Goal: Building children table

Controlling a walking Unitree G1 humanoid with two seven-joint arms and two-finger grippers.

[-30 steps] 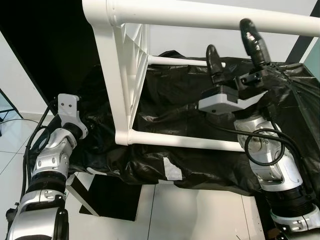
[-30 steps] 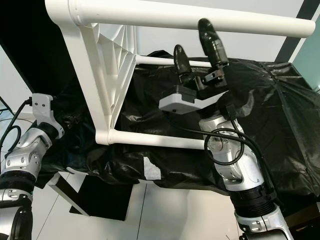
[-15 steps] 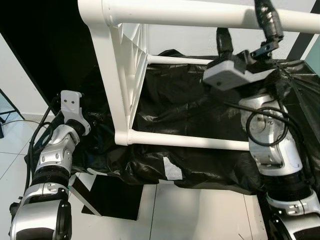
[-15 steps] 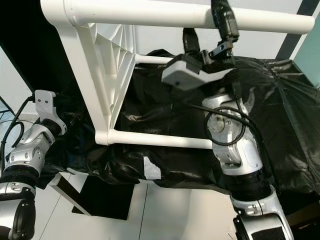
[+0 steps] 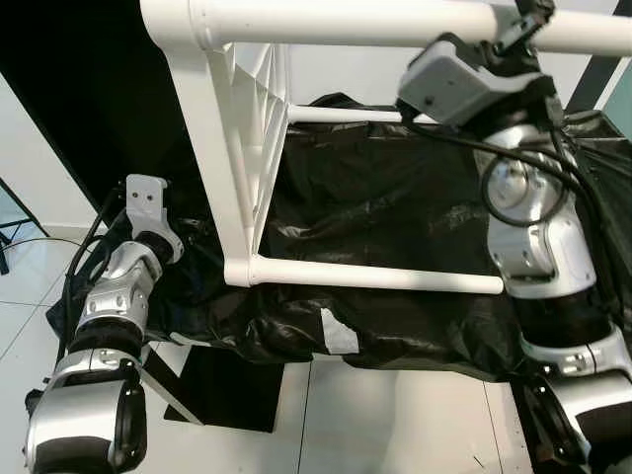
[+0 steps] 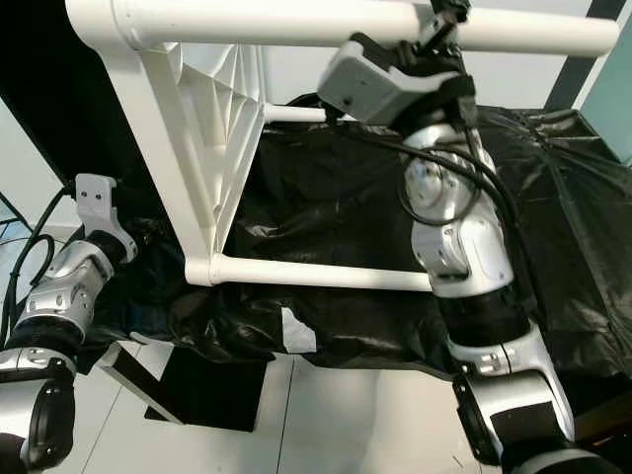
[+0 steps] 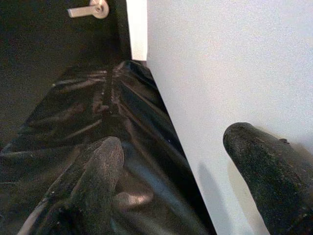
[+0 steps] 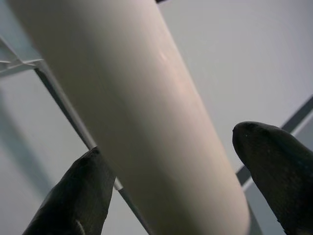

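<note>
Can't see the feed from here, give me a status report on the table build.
Right gripper open, astride table's top leg. Left gripper open beside black sheet. Nothing blocking.

1. The right arm has risen: a second ago its gripper hung below the top white leg of the table frame, above the black sheet; now the right gripper is up at that leg.
2. Its fingers now stand apart on either side of the leg, one each side, not visibly touching it.
3. The left arm has shifted slightly at the sheet's left edge.
</note>
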